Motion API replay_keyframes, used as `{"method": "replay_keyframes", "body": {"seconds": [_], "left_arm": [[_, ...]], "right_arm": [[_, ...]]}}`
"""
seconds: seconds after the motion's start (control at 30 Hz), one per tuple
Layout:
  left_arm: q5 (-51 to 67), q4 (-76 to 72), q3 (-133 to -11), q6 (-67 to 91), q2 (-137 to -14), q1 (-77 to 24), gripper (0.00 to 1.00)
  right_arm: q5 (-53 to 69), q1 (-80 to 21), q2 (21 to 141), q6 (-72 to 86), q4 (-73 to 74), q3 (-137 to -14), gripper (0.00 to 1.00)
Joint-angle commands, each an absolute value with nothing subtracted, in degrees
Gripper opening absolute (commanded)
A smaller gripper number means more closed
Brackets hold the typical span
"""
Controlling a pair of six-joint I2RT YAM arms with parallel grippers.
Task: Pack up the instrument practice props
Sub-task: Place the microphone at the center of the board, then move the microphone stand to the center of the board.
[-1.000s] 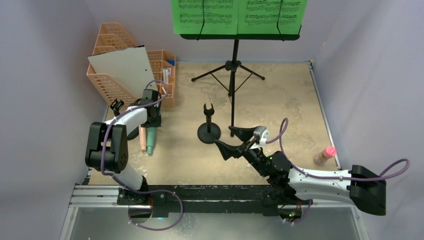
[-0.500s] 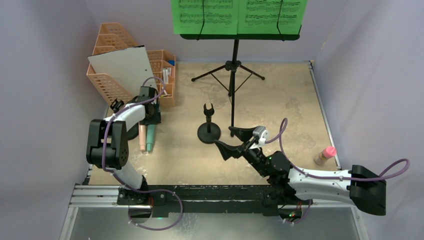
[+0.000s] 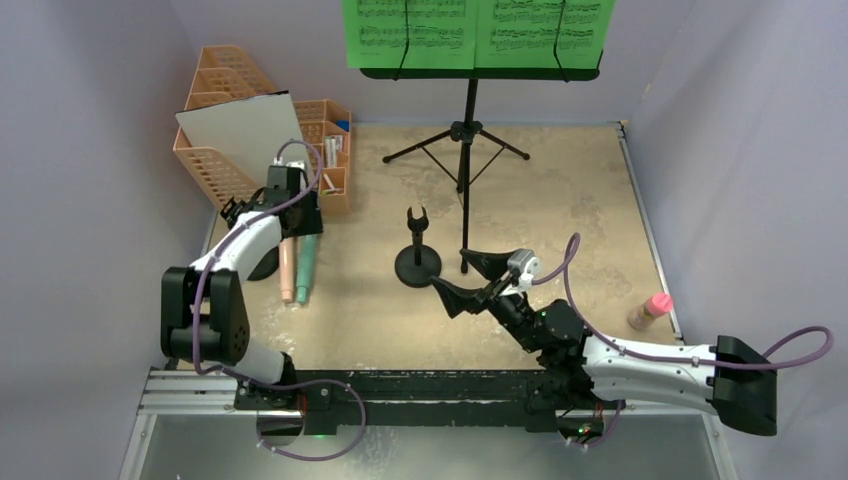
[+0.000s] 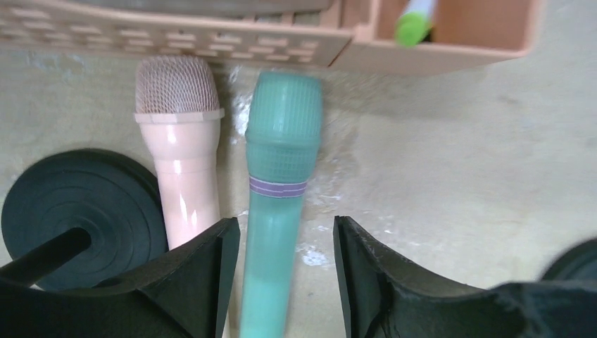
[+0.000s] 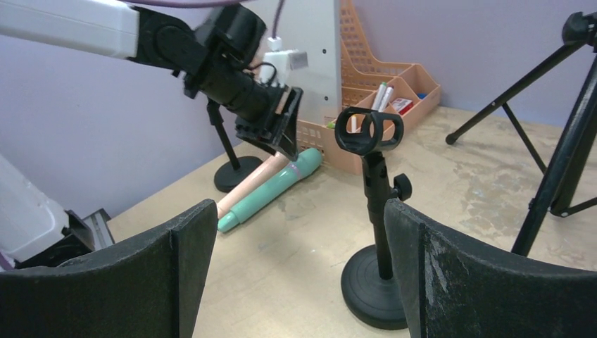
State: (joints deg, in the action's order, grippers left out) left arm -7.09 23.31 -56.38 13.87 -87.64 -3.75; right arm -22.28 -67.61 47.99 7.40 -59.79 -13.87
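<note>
**Top external and wrist views: props, jaws**

Top external: the stand (image 3: 467,140) with green pages (image 3: 410,32) is seen at the back; a holder (image 3: 417,262) stands centrally, near the right gripper (image 3: 455,275).

Left wrist: the mint mic (image 4: 281,141) is framed by the left gripper's (image 4: 285,225) spread jaws, the pink mic (image 4: 179,141) just beside it, near the organizer (image 4: 211,39).

Right wrist: jaws are held wide apart.

The whole table (image 3: 560,180) is seen from high above its near edge. The mint microphone (image 4: 278,190) is viewed closely, straight down, by the left wrist camera, and low across the table, past a clip holder (image 5: 380,204), by the right.
</note>
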Motion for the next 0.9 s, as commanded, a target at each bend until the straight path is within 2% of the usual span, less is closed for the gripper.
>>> {"method": "replay_keyframes", "body": {"seconds": [0.0,0.3,0.6,0.77,0.87], "left_arm": [[-0.58,18.40,-55.03,12.74,-81.17,-3.30,0.54],[16.97,11.03,-48.90,15.11,-71.81,-4.52,0.57],[17.36,2.60,-41.25,20.48,-61.48,-16.14,0.59],[21.57,-9.88,-33.70,25.90,-57.90,-18.05,0.62],[21.15,-15.73,-31.58,26.56,-57.68,-22.49,0.63]], "right_arm": [[-25.14,-67.94,45.95,5.26,-57.01,-16.91,0.90],[-28.78,-67.88,40.63,2.94,-50.21,-17.17,0.90],[-32.56,-67.86,39.66,0.58,-51.38,-14.94,0.90],[-33.54,-67.88,39.39,0.44,-53.11,-13.38,0.90],[-34.32,-67.93,38.40,0.32,-53.98,-12.35,0.90]]}}
